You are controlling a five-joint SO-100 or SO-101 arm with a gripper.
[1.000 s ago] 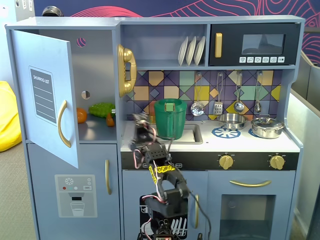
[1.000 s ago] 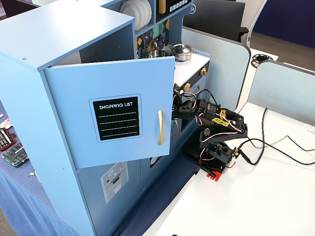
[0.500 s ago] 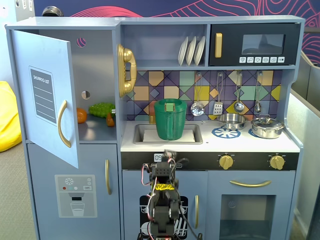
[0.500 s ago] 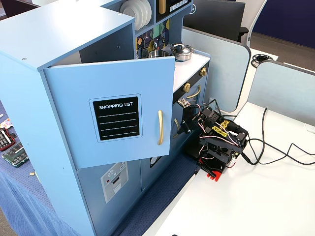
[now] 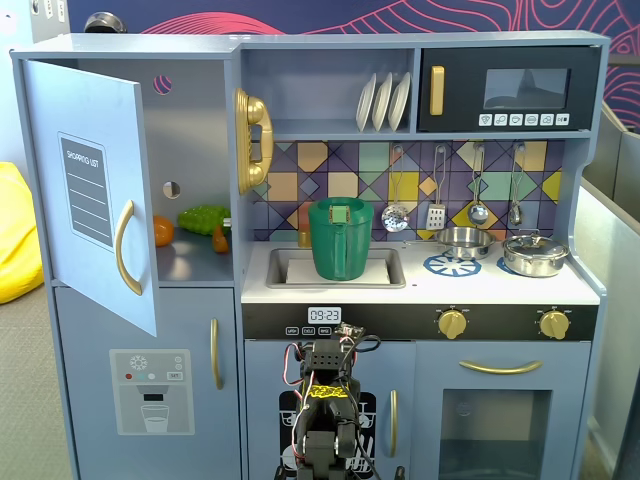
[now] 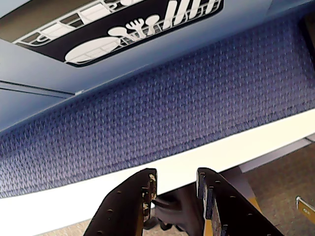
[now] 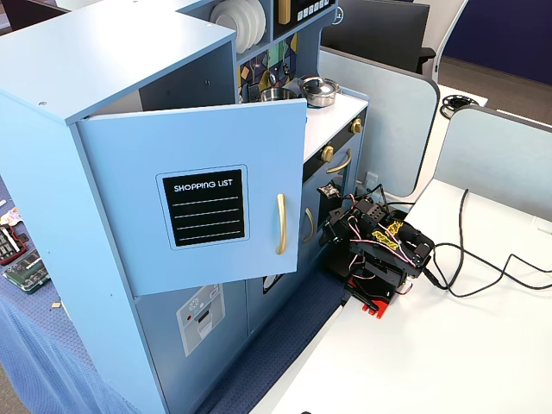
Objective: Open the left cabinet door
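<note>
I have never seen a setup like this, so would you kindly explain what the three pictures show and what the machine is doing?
This is a small robot arm standing in front of a toy kitchen. One fixed view faces the kitchen head-on, the arm low in the middle. The other fixed view looks from the side and above, showing the arm folded down on a white table, its cables trailing behind.

The wrist view rides on the arm: its tool, two dark fingers slightly apart, holds nothing and points at a blue mat below a small door with a dishes picture.

The left cabinet door, with the shopping list panel and gold handle, already stands swung open. Inside the cabinet lies toy food. A green pitcher sits in the sink.
</note>
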